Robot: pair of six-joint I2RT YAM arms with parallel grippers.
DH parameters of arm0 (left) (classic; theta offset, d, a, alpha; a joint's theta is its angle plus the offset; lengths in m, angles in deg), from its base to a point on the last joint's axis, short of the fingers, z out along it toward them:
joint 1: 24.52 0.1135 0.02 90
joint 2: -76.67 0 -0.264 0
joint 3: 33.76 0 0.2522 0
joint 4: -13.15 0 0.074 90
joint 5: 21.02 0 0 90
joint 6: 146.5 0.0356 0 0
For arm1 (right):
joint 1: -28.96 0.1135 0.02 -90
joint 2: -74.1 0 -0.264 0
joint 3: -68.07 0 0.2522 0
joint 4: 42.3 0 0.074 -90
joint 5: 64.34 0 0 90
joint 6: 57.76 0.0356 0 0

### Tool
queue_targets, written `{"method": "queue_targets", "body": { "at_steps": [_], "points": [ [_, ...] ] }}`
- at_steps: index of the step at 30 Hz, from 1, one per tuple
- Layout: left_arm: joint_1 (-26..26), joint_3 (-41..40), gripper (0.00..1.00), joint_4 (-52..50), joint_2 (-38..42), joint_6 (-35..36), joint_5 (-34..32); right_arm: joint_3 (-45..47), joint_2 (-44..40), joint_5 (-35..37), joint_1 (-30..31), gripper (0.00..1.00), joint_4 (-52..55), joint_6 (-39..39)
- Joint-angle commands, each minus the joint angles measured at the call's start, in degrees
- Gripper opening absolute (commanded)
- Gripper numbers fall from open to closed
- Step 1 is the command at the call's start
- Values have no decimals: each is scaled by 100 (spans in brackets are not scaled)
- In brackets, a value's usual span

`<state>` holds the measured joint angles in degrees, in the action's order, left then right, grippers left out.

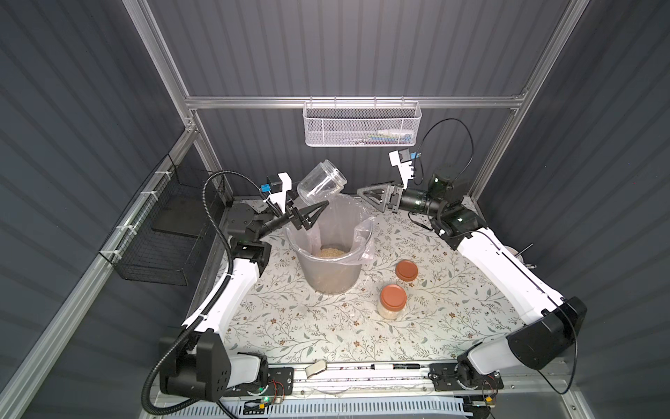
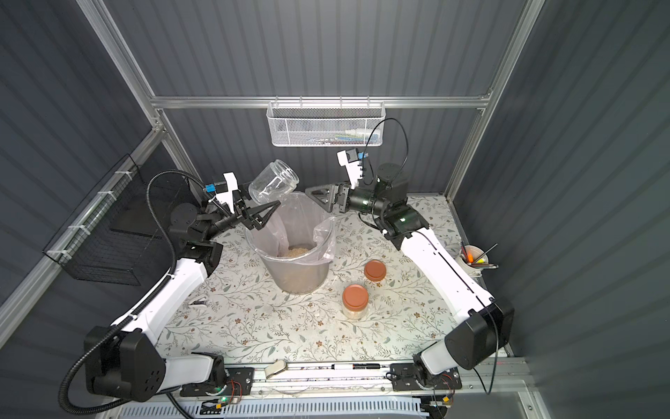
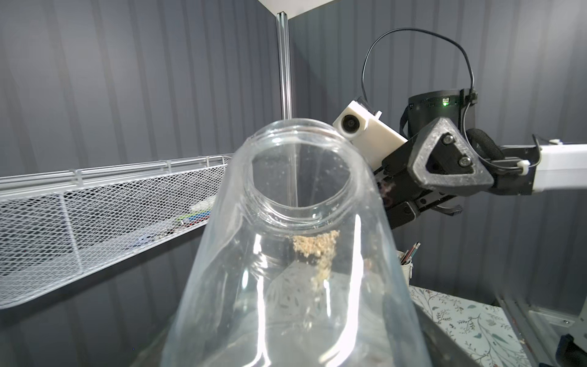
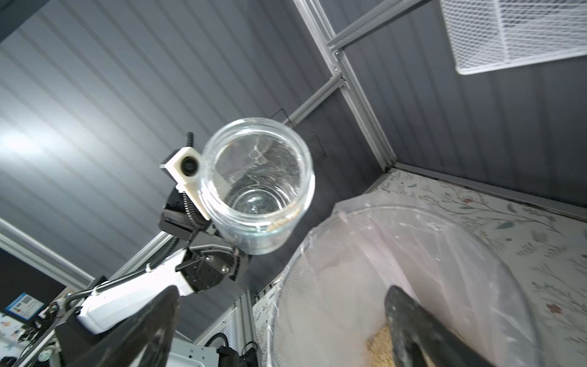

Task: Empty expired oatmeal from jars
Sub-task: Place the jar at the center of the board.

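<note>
While left claw (image 1: 314,204) clamps a jar (image 1: 322,182) above the bin (image 1: 328,270), right claw (image 1: 364,194) gapes nearby.

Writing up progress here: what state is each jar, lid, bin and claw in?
Held jar: lidless, tilted, nearly empty, flakes stuck near its neck.
Second jar: upright, lid on, oatmeal inside.
Loose lid: lying on the table.
Bin: lined, dumped oatmeal at bottom.
Left claw: shut on held jar.
Right claw: open, empty.

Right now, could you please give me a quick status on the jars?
Left gripper shut on open jar, tilted above bin; few flakes cling inside. Right gripper open, empty. Second jar lidded, unemptied. Nothing blocking.
</note>
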<state>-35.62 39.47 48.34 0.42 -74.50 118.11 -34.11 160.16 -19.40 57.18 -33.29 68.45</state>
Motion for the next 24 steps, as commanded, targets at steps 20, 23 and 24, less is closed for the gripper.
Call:
{"method": "queue_targets", "body": {
  "at_steps": [20, 23, 24],
  "points": [
    [-235, -5, 0, 1433, -56, -781, 295, -1994, 1368, 888, 888, 99, 974, -469],
    [-234, -9, 0, 1486, -83, -814, 290, -2105, 1491, 852, 924, 99, 959, -389],
    [-235, -5, 0, 1476, -74, -804, 297, -2117, 1505, 860, 929, 99, 937, -375]
  ]
}}
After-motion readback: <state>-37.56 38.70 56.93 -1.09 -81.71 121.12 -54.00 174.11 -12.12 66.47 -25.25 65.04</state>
